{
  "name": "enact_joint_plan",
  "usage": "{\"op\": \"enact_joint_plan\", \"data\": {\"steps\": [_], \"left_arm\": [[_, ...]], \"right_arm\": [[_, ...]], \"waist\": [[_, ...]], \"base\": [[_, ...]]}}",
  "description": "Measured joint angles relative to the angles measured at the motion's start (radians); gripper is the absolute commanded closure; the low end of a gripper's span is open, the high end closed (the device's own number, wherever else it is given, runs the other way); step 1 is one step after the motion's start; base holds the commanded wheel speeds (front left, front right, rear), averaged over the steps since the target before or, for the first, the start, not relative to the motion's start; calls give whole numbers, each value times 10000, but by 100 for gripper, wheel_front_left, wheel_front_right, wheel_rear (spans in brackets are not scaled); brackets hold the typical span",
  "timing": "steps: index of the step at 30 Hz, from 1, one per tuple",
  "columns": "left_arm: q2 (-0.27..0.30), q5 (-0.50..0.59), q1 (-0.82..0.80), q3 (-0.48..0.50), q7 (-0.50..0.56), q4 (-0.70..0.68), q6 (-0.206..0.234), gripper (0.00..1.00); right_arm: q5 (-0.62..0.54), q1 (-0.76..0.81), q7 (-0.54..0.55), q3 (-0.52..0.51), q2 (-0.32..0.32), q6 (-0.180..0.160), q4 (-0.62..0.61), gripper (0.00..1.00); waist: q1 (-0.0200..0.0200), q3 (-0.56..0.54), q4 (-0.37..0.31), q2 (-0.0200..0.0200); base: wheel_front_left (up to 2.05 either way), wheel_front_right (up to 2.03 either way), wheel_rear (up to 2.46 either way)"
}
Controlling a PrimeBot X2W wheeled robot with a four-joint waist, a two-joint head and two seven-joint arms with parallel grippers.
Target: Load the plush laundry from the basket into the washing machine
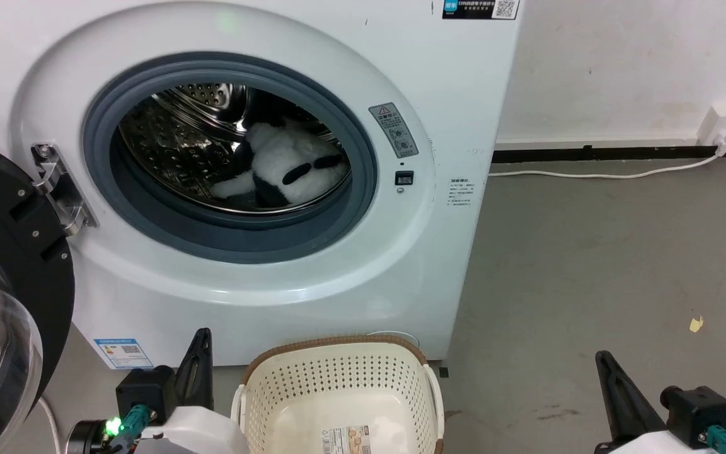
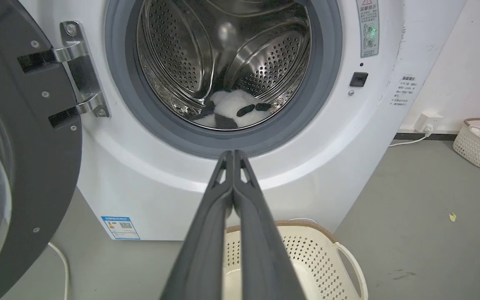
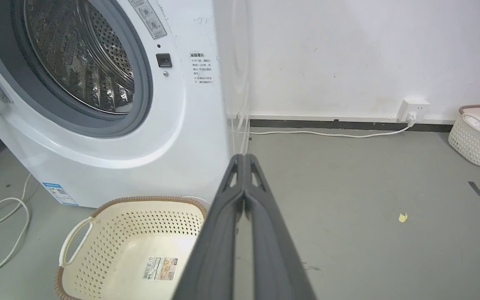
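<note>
The plush laundry (image 1: pixel 290 167) lies inside the washing machine (image 1: pixel 401 271), in its drum (image 1: pixel 174 142), behind the porthole rim (image 1: pixel 230 236). The basket (image 1: pixel 338 373) stands before it, between the left gripper (image 1: pixel 203 333) and right gripper (image 1: pixel 601 357), both with jaws pressed together. Open floor (image 1: pixel 590 265) lies to the right.

Head view: the plush laundry (image 1: pixel 287 165) is partly hidden behind the gasket (image 1: pixel 237 234). The washing machine door (image 1: pixel 16 265) is cut off at the left edge and the basket (image 1: pixel 338 378) at the bottom edge. The print on the label (image 1: pixel 345 439) is too small to read. Right wrist view: the second basket (image 3: pixel 475 139) is cropped, its contents indistinct.
</note>
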Motion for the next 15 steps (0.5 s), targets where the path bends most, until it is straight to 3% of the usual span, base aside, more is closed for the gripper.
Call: {"op": "enact_joint_plan", "data": {"steps": [15], "left_arm": [[-174, 408, -1, 240, 190, -180, -174, 100]], "right_arm": [[-211, -226, 159, 44, 0, 2, -61, 100]], "waist": [[0, 57, -142, 0]], "base": [[0, 0, 0]]}}
